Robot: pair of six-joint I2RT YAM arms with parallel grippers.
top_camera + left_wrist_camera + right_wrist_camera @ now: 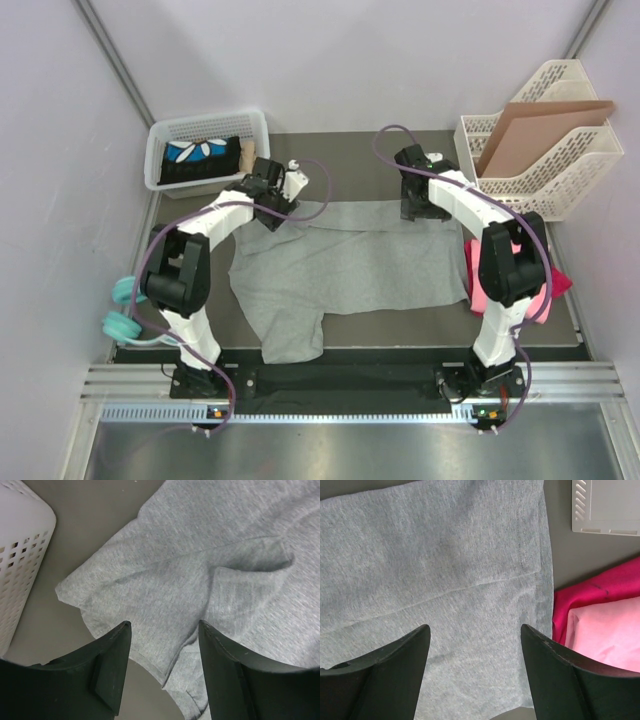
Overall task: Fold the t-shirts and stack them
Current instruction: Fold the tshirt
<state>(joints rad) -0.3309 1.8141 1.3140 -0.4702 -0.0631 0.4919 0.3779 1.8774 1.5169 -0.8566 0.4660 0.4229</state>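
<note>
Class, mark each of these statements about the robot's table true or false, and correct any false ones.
1. The heather grey cloth t-shirt lies spread out on the table. True.
2. Both grippers are shut on it. False: the left gripper and right gripper are open.
3. The bright pink t-shirt and magenta t-shirt lie beside the grey one's edge. True.
4. The flat brown cardboard sheet lies on the table. False: it stands in the white slotted file rack.
</note>
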